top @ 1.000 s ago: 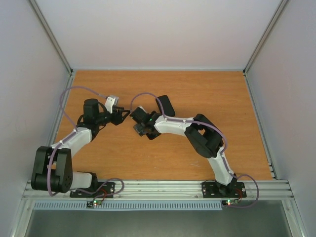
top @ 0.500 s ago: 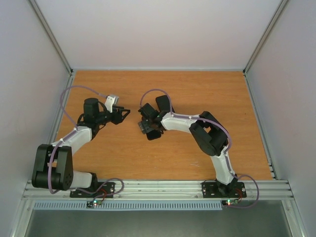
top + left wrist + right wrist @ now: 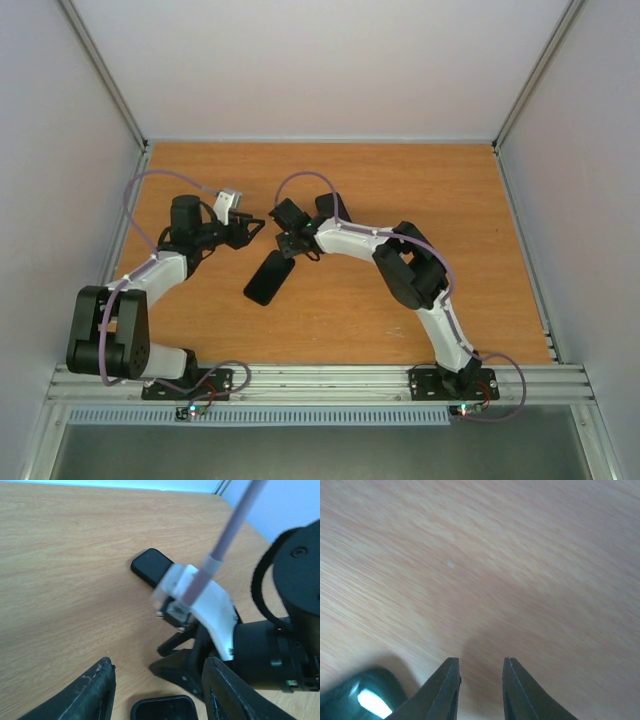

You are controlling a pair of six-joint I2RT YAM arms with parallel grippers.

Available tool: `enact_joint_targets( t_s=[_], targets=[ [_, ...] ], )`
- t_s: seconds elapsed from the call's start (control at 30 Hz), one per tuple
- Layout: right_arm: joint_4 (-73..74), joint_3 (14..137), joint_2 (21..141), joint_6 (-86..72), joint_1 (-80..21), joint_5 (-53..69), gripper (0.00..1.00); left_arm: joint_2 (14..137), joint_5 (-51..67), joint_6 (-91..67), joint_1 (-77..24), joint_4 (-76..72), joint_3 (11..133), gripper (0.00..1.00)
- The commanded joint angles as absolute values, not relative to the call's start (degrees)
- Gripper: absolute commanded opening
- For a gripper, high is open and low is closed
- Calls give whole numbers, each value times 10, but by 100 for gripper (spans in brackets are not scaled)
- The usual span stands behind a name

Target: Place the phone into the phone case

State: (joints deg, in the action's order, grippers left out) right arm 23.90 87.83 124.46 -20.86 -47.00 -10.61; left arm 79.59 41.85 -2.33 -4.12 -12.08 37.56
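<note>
A black slab (image 3: 270,277) lies flat on the wooden table, just in front of both grippers. In the left wrist view its near end (image 3: 162,707) shows a raised rim, so it looks like the phone case. In the right wrist view it is a glossy corner (image 3: 360,700). A second black slab (image 3: 330,207), probably the phone, lies behind the right arm, also visible from the left wrist (image 3: 151,566). I cannot tell the two apart for sure. My left gripper (image 3: 252,229) (image 3: 157,665) is open and empty. My right gripper (image 3: 290,243) (image 3: 480,661) (image 3: 172,660) faces it, its jaws narrowly apart over bare wood.
The two grippers point at each other a short way apart. Purple cables (image 3: 150,185) loop over both arms. White walls enclose the table on three sides, and an aluminium rail (image 3: 320,380) runs along the near edge.
The slab that hung at my right gripper now lies flat on the table, lower and to the left. My right gripper has drawn back and narrowed its jaws. The left arm barely moved.
</note>
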Motion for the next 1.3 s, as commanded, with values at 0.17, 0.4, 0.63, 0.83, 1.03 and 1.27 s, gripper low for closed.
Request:
enact_joint_targets(
  t_s=[0.17,0.4,0.63,0.83,1.03,1.27],
  targets=[
    [291,928,1271,-233,-477,-110,64,794,412,-11,-37,-132,389,49],
    [258,846,1161,-249,-506,-193,98,807,418,-8,-36,-110,404,49],
    [223,748,1092,-266,-565,-255,98,818,413,-4,-36,-85,420,49],
    [214,689,1061,-296,-593,-250,96,821,409,-1,-36,-71,427,49],
    [184,645,1063,-317,-603,-248,80,828,411,-1,-35,-65,432,49],
    [155,652,1084,-316,-622,-236,82,828,409,-1,-35,-61,434,49]
  ],
)
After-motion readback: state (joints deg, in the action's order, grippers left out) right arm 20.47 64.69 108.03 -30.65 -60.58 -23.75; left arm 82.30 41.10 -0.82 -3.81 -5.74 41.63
